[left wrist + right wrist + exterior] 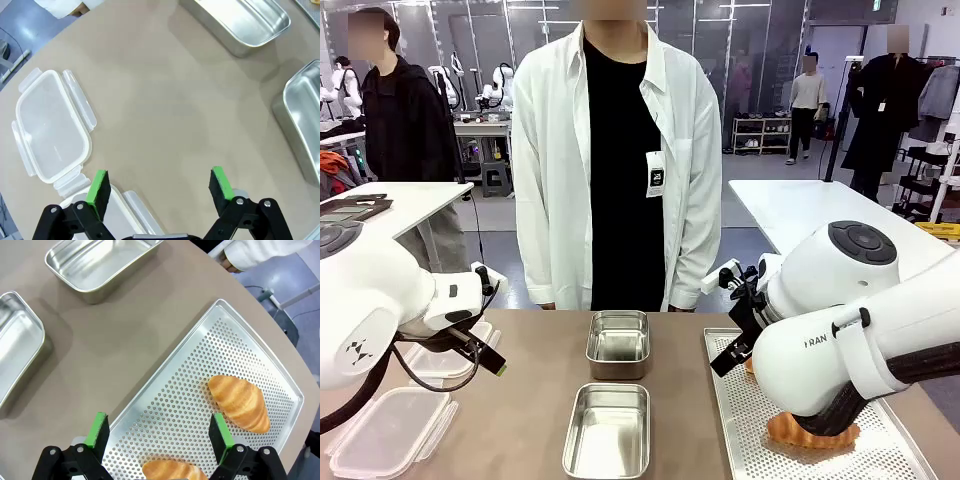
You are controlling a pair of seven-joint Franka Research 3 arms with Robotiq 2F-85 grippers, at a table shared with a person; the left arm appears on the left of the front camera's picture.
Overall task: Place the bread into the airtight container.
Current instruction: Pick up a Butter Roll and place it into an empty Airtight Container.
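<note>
Your right gripper [159, 424] hangs wide open and empty over the perforated tray [210, 355]. One croissant [240, 402] lies just past one fingertip, and a second croissant [172, 471] lies beneath its base. The steel container [100, 262] and second steel container [15, 340], up-left of it, sit empty. Your left gripper [160, 182] gapes above bare tabletop [165, 100], with a clip-lock lid [50, 132] to its left.

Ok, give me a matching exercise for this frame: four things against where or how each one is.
1. croissant
2. clear plastic lid
3. far steel container
4. right hand

A. empty, centre of the table
B. lying on the perforated tray
C. open, above the tray
D. flat, on the robot's left side

Pairs: 1-B, 2-D, 3-A, 4-C.
</note>
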